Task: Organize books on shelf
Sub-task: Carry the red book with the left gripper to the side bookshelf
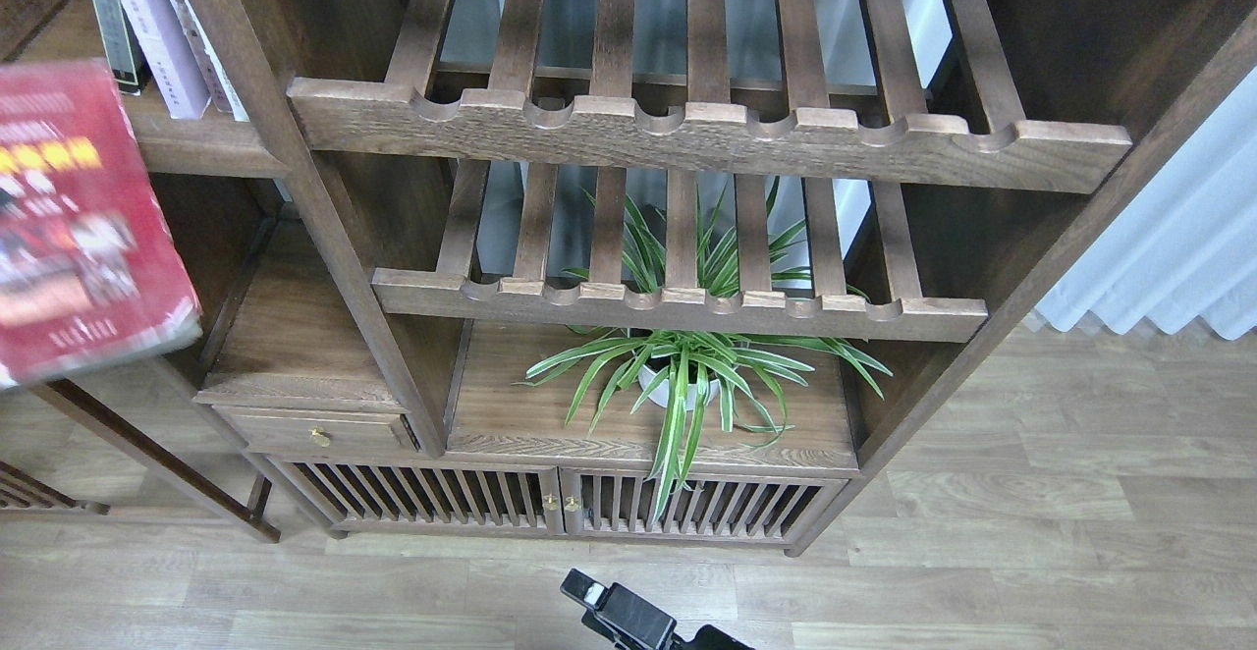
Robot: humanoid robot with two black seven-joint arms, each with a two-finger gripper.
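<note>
The red book (83, 218) with small photos fills the left edge of the head view. It is blurred, tilted and off the furniture, and whatever holds it is hidden. The shelf (196, 149), a flat dark brown board, is at the top left. The white-and-lavender book (157, 41) stands upright on it, beside a dark-edged book (110, 27) on its left. My left gripper is out of view. A black part of my right arm, its gripper (594, 593), pokes up at the bottom edge, and its fingers cannot be told apart.
Two slatted racks with scalloped front rails (707, 135) (678, 301) fill the bookcase's middle. A potted spider plant (687, 375) stands on the board below them. A small drawer (314, 429) and slatted cabinet doors (550, 503) are lower down. There is wood floor in front and a white curtain (1169, 247) at right.
</note>
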